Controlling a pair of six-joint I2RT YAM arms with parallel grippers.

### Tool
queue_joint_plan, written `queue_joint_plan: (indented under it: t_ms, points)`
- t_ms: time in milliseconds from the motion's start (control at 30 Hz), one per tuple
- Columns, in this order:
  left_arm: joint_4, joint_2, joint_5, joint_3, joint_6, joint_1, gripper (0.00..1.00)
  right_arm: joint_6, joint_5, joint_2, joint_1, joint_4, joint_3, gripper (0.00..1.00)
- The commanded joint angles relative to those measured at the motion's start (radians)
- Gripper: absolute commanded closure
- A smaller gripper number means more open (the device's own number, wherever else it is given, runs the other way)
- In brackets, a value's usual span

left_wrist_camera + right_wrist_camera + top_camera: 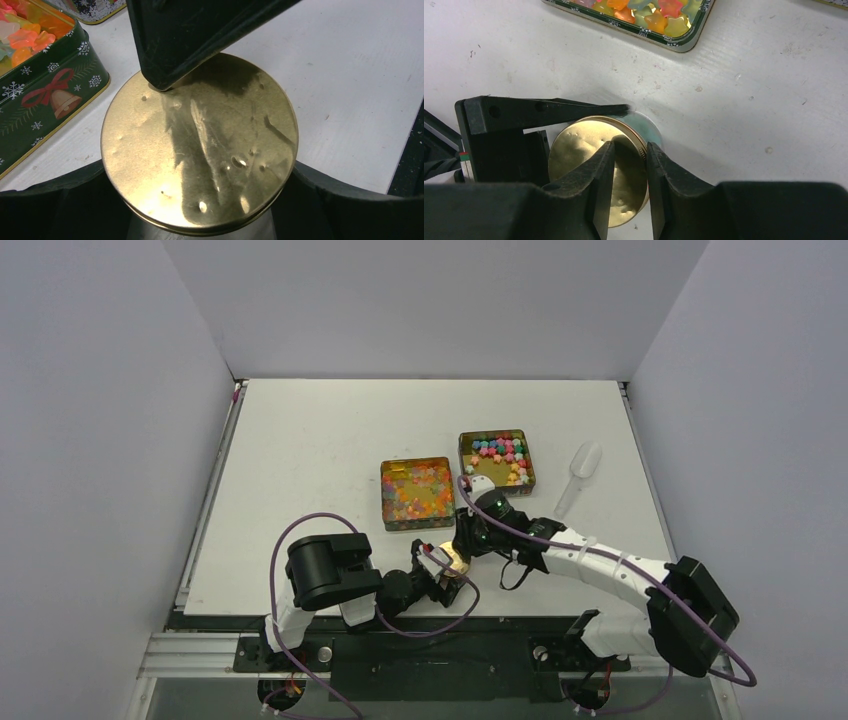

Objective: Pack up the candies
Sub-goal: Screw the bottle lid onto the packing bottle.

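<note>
Candies [417,490] loose in two tins [420,524] mid-desk [300,460]; left jaws clamped round clear jar [653,134], right jaws straddling gold lid [579,150] rim, grip not discernible: close squarely on rim before turning, jar held steady.

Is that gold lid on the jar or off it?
On. The gold lid covers the jar, glass showing just beneath its rim. Tight or loose: cannot tell.

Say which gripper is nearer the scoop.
Right. The right gripper straddles the gold lid rim, on the scoop side; the left gripper holds the jar beyond.
</note>
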Motion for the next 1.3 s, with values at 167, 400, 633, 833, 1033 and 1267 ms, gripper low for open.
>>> queue_joint_plan:
  t_ms: [167, 400, 633, 833, 1033, 1267]
  points:
    - [0.121, 0.054, 0.016, -0.012, -0.030, -0.004, 0.70, 0.053, -0.012, -0.099, 0.044, 0.004, -0.107, 0.75]
    - [0.121, 0.052, 0.009, -0.014, -0.029, -0.004, 0.70, 0.104, 0.027, -0.158, 0.102, -0.011, -0.144, 0.75]
    - [0.121, 0.056, 0.009, -0.012, -0.030, -0.004, 0.70, 0.188, 0.078, -0.233, 0.177, -0.006, -0.193, 0.75]
    - [0.121, 0.058, 0.009, -0.011, -0.030, -0.004, 0.70, 0.243, 0.095, -0.295, 0.219, -0.008, -0.231, 0.75]
    - [0.121, 0.059, 0.009, -0.012, -0.030, -0.004, 0.70, 0.268, 0.166, -0.357, 0.266, -0.066, -0.213, 0.74]
    - [0.121, 0.062, 0.010, -0.009, -0.029, -0.004, 0.70, 0.207, 0.310, -0.401, 0.263, -0.196, -0.116, 0.69]
